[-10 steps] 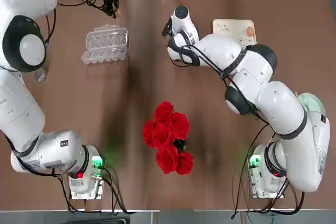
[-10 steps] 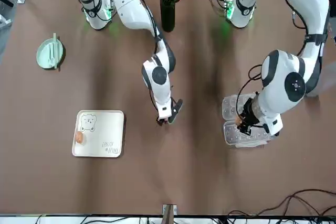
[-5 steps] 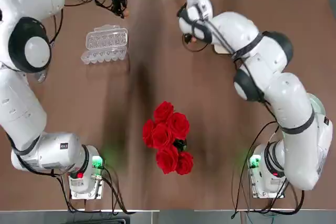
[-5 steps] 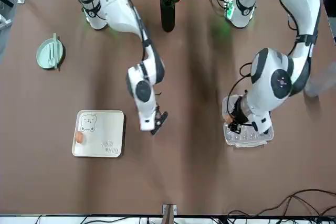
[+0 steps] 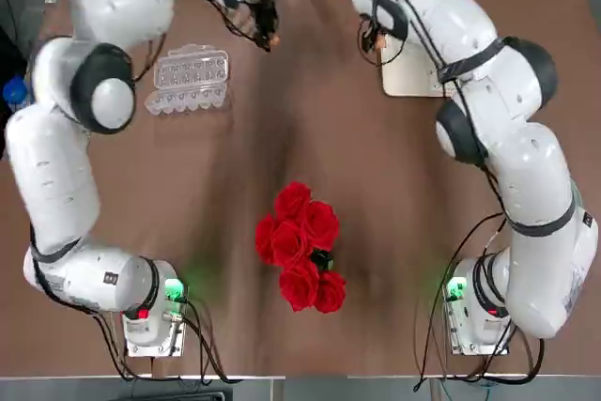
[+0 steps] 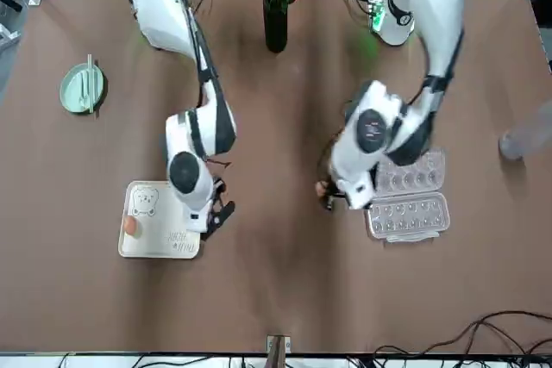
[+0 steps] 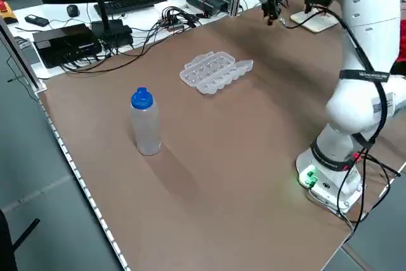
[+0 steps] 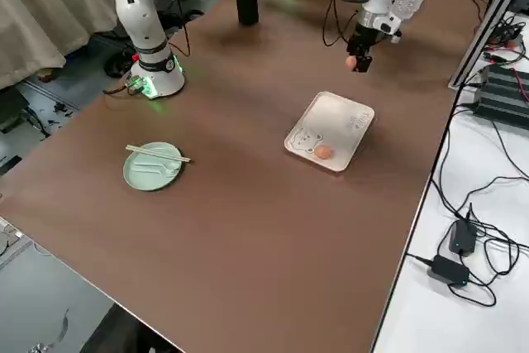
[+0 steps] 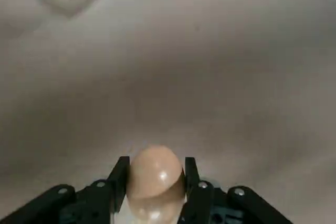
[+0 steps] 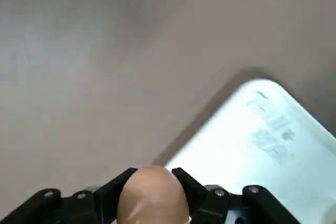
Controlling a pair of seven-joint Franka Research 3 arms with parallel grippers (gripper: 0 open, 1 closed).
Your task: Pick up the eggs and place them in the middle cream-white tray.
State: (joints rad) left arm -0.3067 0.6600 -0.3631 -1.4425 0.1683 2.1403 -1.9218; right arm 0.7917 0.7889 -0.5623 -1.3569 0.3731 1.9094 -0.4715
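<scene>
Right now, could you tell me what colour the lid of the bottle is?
The bottle's lid is bright blue, best seen in the left side view.

Cream-white sq. bear tray [image 6: 155,243]: flat, rounded corners, faint txt approx. 5 o'clock, bear approx. 11 (front view). Orange-brown egg no. 1 [image 6: 130,225] lies on it, approx. 9 o'clock. Egg no. 2 [image 9: 156,174] (smooth, shiny) held in L gripper [image 9: 156,182]; egg no. 3 [image 10: 152,198] held in R gripper [image 10: 155,187], near tray.
</scene>
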